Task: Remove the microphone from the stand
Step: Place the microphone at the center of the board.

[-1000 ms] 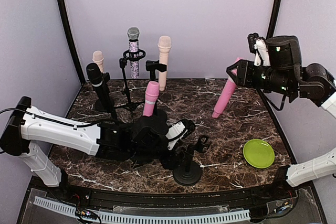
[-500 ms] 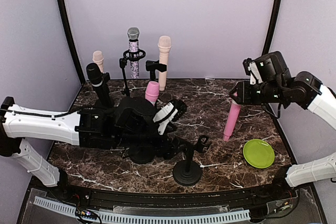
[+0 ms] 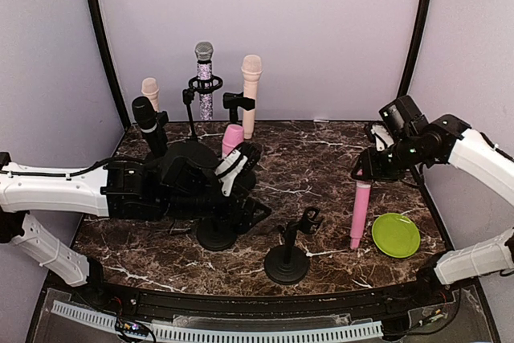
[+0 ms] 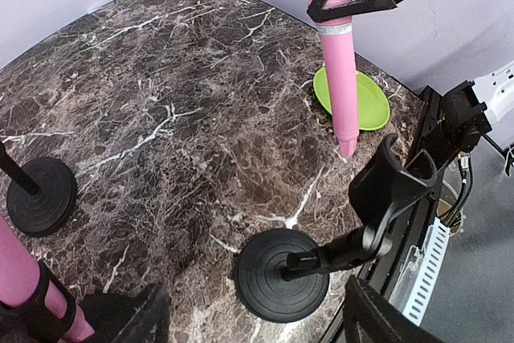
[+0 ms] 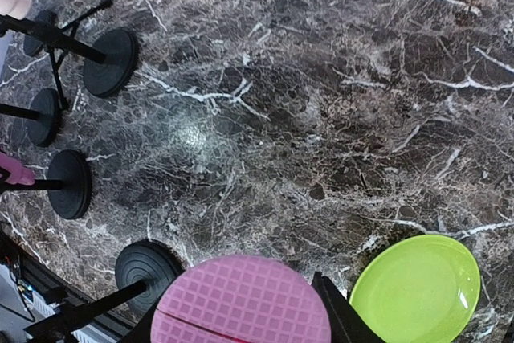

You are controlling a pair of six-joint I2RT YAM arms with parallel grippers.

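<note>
The pink microphone (image 3: pixel 359 213) is already off the stand (image 3: pixel 287 259), pinched by the right gripper (image 3: pixel 371 173) just beside the green plate (image 3: pixel 396 235). The left gripper (image 3: pixel 245 178) has its jaws spread and empty.

Lilac walls (image 3: pixel 321 38), dark marble tabletop (image 3: pixel 321 166)

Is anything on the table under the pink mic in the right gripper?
Nothing visible. The pink microphone hangs upright in the right gripper over bare tabletop; the green plate lies just right of its tip, the empty stand well left.
</note>
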